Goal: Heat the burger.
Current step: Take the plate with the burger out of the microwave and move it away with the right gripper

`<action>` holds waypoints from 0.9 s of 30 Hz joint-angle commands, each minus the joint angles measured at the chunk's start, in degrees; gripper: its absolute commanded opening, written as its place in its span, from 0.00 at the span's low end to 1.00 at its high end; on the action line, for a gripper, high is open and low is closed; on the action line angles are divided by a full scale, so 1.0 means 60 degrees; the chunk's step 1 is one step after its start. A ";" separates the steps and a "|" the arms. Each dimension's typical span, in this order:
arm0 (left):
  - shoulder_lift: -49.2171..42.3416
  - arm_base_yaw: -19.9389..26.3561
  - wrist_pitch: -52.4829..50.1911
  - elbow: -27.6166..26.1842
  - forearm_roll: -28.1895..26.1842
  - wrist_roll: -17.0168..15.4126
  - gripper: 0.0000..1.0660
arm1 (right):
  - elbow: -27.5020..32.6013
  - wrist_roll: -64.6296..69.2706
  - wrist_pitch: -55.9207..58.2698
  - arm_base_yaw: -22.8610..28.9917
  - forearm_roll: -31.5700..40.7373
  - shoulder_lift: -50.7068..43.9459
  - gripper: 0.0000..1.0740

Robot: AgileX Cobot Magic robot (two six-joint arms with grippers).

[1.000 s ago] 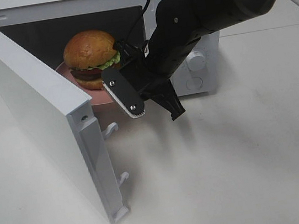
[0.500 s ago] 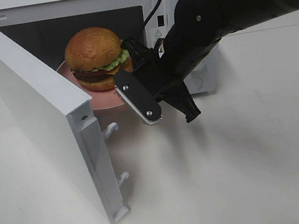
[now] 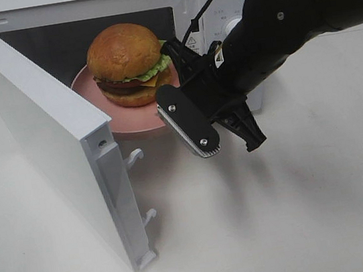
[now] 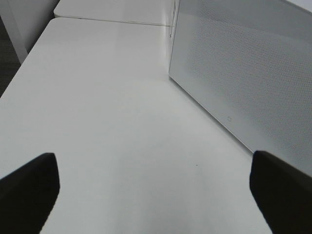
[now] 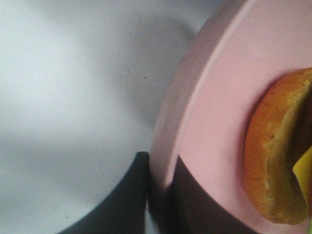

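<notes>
My left gripper [image 4: 153, 195] stands wide, holding nothing, beside the microwave [image 4: 243, 83] wall, well off from the food. My right gripper [image 5: 163, 190] is pinched on the plate [image 3: 128, 120] rim; the burger [image 3: 129, 63] sits on it just beyond my fingertips, at the microwave's mouth, door [image 3: 46, 135] open. Panel writing is too small to read.

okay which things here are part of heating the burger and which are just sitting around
Part of the job: burger, pink plate under it, microwave with its door open, right claw clamped on the plate's rim.
Just around: left claw, open over the bare table.
</notes>
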 commanded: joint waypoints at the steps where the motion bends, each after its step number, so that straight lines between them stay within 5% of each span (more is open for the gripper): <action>1: -0.0143 0.0019 -0.0019 0.0000 0.0029 0.0010 0.92 | 0.0086 0.0506 -0.0707 -0.0115 -0.0095 -0.0477 0.00; 27: -0.0143 0.0019 -0.0019 0.0000 0.0029 0.0010 0.92 | 0.2712 0.2454 -0.0076 -0.0115 -0.1518 -0.4001 0.00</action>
